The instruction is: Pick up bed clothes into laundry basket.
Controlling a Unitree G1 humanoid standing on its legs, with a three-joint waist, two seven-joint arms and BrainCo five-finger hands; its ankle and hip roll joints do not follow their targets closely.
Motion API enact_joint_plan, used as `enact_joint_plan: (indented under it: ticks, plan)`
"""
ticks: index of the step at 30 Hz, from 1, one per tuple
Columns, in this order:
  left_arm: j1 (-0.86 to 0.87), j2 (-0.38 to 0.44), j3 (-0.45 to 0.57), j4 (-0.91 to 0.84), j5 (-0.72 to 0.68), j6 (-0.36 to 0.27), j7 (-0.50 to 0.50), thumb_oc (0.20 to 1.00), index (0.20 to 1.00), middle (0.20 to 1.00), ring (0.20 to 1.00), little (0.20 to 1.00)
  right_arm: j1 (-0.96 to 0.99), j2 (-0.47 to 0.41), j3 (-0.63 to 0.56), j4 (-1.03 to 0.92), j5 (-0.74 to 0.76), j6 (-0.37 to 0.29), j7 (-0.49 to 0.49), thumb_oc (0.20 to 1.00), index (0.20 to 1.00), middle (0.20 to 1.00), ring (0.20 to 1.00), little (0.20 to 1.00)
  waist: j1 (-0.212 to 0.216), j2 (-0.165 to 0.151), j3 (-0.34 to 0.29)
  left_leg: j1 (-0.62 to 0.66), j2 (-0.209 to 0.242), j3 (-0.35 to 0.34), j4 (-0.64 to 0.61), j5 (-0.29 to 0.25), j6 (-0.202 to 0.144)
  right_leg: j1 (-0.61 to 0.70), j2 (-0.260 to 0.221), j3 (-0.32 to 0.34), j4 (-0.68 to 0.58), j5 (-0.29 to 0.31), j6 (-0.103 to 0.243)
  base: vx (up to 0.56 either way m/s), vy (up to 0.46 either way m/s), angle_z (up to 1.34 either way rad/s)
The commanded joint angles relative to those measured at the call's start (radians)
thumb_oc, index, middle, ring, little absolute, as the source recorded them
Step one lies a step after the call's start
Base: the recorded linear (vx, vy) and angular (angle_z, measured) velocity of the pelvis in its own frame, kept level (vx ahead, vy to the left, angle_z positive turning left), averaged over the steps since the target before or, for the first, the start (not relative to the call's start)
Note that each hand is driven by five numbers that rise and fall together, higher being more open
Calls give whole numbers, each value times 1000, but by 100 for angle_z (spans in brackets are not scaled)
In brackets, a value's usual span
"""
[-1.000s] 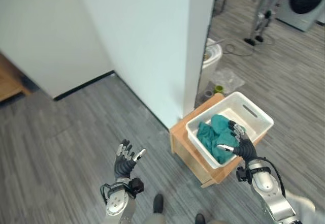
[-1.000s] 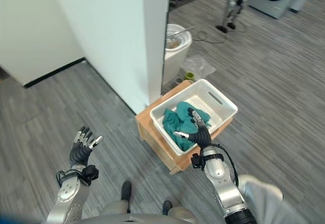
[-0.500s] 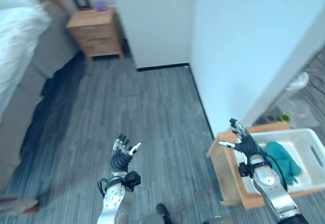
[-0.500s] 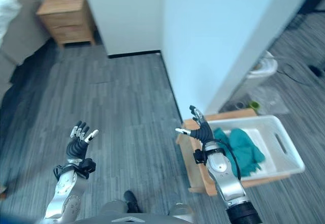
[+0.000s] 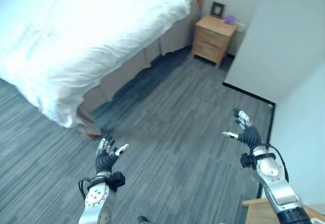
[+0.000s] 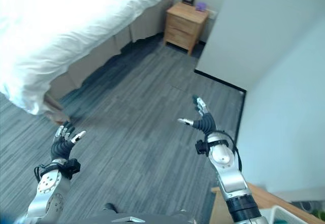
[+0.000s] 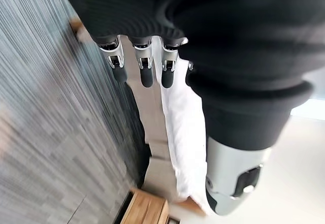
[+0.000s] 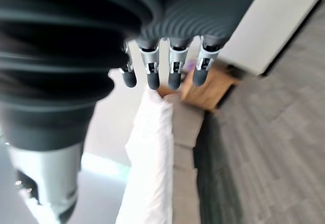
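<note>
Two empty hands face a bed (image 5: 76, 36) that lies well apart from them, so we judge the task to be at the approach stage of a pickup, with nothing in hand. The bed fills the upper left of the head views, covered by a white duvet (image 5: 61, 26) that hangs over its near edge toward the grey plank floor (image 5: 172, 132). We see no loose garment on the duvet or on the floor; whether any clothes lie farther up the bed we cannot tell. A white wall (image 5: 284, 36) stands on the right, and a wooden nightstand (image 5: 216, 45) sits just beside the head of the bed.

At the lower right corner of the right eye view we see a wooden stand (image 6: 259, 203) and one white corner of the basket (image 6: 287, 215); its contents are hidden.

What is left, in our judgement: close the gap to the bed, find and grasp the clothes, carry them to the basket.

The right hand (image 5: 246, 132) is raised over the floor, fingers spread, holding nothing. The left hand (image 5: 107, 155) is lower, nearer the duvet's hanging corner, fingers likewise relaxed and empty.
</note>
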State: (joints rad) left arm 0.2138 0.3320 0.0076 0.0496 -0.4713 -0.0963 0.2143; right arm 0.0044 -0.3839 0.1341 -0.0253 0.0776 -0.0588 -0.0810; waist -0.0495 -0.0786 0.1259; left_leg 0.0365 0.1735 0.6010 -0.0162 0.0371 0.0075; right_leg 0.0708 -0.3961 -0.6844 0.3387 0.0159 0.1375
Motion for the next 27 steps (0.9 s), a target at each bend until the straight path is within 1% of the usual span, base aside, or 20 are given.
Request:
enact_joint_plan:
  ticks: [1, 2, 3, 4, 5, 6, 7, 9, 12, 13, 14, 15, 16, 17, 19, 20, 23, 25, 26, 27]
  plan:
    - [-16, 65, 40, -66, 38, -33, -12, 1000, 1000, 1000, 1000, 1000, 7, 47, -35, -34, 44, -52, -12, 1000, 1000, 1000, 1000, 1000, -54, -22, 38, 34, 32, -157, -71, -37, -99, -76, 141, 379, -145, -70, 45, 85, 101, 197]
    - [-17, 66, 25, -53, 41, -32, -26, 1000, 1000, 1000, 1000, 1000, 23, 63, -19, -34, 54, -59, -7, 1000, 1000, 1000, 1000, 1000, -58, -5, 63, 4, -3, -235, -71, -19, -83, -104, 227, 499, -199, -86, 12, 64, 78, 217]
    - [-20, 65, 19, -48, 42, -32, -29, 1000, 1000, 1000, 1000, 1000, 26, 67, -13, -34, 57, -61, -6, 1000, 1000, 1000, 1000, 1000, -65, -2, 69, -2, -24, -271, -71, -23, -78, -111, 261, 555, -222, -86, 5, 41, 70, 214]
    - [-23, 63, 16, -41, 41, -34, -35, 1000, 1000, 1000, 1000, 1000, 21, 67, -3, -33, 61, -61, -4, 1000, 1000, 1000, 1000, 1000, -68, 2, 75, -3, -46, -301, -71, -31, -73, -114, 282, 595, -250, -76, -4, 40, 39, 182]
    - [-26, 66, 15, -37, 47, -30, -39, 1000, 1000, 1000, 1000, 1000, 15, 68, 10, -36, 59, -60, -2, 1000, 1000, 1000, 1000, 1000, -61, 2, 77, -7, -64, -313, -71, -34, -64, -99, 287, 598, -291, -61, -14, 34, -4, 191]
    - [-35, 64, 20, -37, 51, -35, -44, 1000, 1000, 1000, 1000, 1000, -3, 71, 20, -34, 56, -63, -2, 1000, 1000, 1000, 1000, 1000, -57, -1, 68, -2, -70, -306, -71, -41, -67, -87, 271, 582, -310, -50, -7, 19, -59, 182]
    - [-31, 58, 23, -38, 49, -38, -41, 1000, 1000, 1000, 1000, 1000, -11, 76, 34, -29, 62, -66, 0, 1000, 1000, 1000, 1000, 1000, -51, -2, 64, -1, -70, -307, -71, -37, -68, -73, 269, 578, -332, -43, -10, 41, -115, 114]
    - [-30, 48, 23, -38, 46, -40, -38, 1000, 1000, 1000, 1000, 1000, -22, 78, 48, -17, 71, -70, 4, 1000, 1000, 1000, 1000, 1000, -49, 0, 58, 4, -68, -310, -71, -34, -71, -59, 275, 583, -362, -31, -9, 46, -83, 48]
    - [-5, 12, 25, -40, 25, -54, -41, 1000, 1000, 1000, 1000, 1000, -62, 61, 94, 5, 61, -63, 16, 1000, 1000, 1000, 1000, 1000, -29, 6, 42, 25, -84, -310, -65, -46, -65, -16, 275, 578, -418, -22, -16, 85, -58, -12]
    - [-4, 4, 21, -38, 20, -57, -43, 1000, 1000, 1000, 1000, 1000, -77, 54, 104, 14, 60, -65, 19, 1000, 1000, 1000, 1000, 1000, -22, 7, 46, 19, -87, -316, -37, -49, -68, -3, 275, 572, -424, -27, -20, 4, -96, -34]
    - [-12, 2, 20, -32, 16, -61, -36, 1000, 1000, 1000, 1000, 1000, -89, 46, 108, 19, 56, -69, 16, 1000, 1000, 1000, 1000, 1000, -14, 2, 60, -11, -83, -305, 26, -53, -82, 4, 265, 554, -426, -30, -24, -144, -66, -24]
    - [-9, -2, 31, -20, 5, -62, -33, 1000, 1000, 1000, 1000, 1000, -87, 36, 112, 40, 40, -69, 20, 1000, 1000, 1000, 1000, 1000, -23, 7, 74, -36, -20, -189, 96, -57, -107, 12, 239, 470, -426, -41, -25, -103, -16, 13]
    - [-1, -1, 36, -15, -6, -55, -36, 1000, 1000, 1000, 1000, 1000, -92, 35, 118, 54, 36, -57, 18, 1000, 1000, 1000, 1000, 1000, -28, 12, 71, -30, 9, -141, 116, -67, -114, 31, 237, 447, -426, -62, -19, -40, 21, 52]
    - [6, 1, 44, -11, -6, -49, -37, 1000, 1000, 1000, 1000, 1000, -96, 33, 129, 64, 29, -48, 17, 1000, 1000, 1000, 1000, 1000, -27, 15, 72, -27, 28, -102, 131, -67, -121, 47, 238, 437, -426, -72, -18, 68, 23, 86]
    - [7, 1, 45, -12, -6, -49, -37, 1000, 1000, 1000, 1000, 1000, -96, 33, 130, 64, 29, -48, 16, 1000, 1000, 1000, 1000, 1000, -27, 15, 74, -25, 29, -102, 133, -69, -122, 49, 239, 437, -426, -73, -18, 43, 16, 60]
    - [34, 16, 64, 19, 27, -33, -54, 1000, 1000, 1000, 1000, 1000, -80, 36, 134, 82, 7, -36, 37, 1000, 1000, 1000, 1000, 1000, -39, 30, 52, 24, 35, -38, 43, -42, -114, 62, 234, 387, -426, -63, -5, 68, 33, 14]
    - [31, 32, 68, 36, 50, -22, -62, 1000, 1000, 1000, 1000, 1000, -71, 38, 137, 84, 0, -30, 42, 1000, 1000, 1000, 1000, 1000, -50, 30, 41, 33, 28, -45, 14, -21, -112, 65, 228, 370, -426, -56, -1, 76, 52, 52]
    - [23, 48, 72, 43, 76, -23, -64, 1000, 1000, 1000, 1000, 1000, -71, 34, 143, 96, -24, -26, 47, 1000, 1000, 1000, 1000, 1000, -55, 29, 33, 41, 5, -66, -17, -21, -101, 57, 219, 369, -425, -52, 5, 54, 88, 29]
    - [23, 48, 72, 43, 77, -24, -64, 1000, 1000, 1000, 1000, 1000, -72, 34, 143, 97, -24, -26, 47, 1000, 1000, 1000, 1000, 1000, -55, 28, 33, 42, 3, -66, -20, -20, -100, 57, 218, 369, -425, -52, 6, 61, 91, 1]
    - [11, 60, 74, 47, 94, -27, -60, 1000, 1000, 1000, 1000, 1000, -75, 33, 147, 106, -38, -23, 45, 1000, 1000, 1000, 1000, 1000, -53, 24, 29, 46, -15, -80, -31, -28, -92, 54, 211, 374, -423, -47, 11, 67, 90, -7]
